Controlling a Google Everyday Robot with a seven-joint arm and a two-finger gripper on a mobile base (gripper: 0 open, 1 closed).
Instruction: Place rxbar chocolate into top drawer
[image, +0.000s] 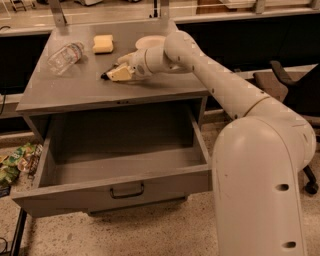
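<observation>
My gripper (116, 74) lies low on the grey cabinet top (75, 90), near its middle, with the arm reaching in from the right. It looks shut on the rxbar chocolate (105, 76), of which only a small dark end shows at the gripper's left tip; the rest is hidden. The top drawer (125, 162) stands pulled wide open below the cabinet top, with nothing in it. Its dark bar handle (126, 190) is centred on the front.
A clear plastic bottle (65, 55) lies on its side at the top's back left. A yellow sponge block (103, 43) and a white bowl (149, 41) sit at the back. Snack bags (15, 162) lie on the floor at left. A dark office chair (290, 85) stands at right.
</observation>
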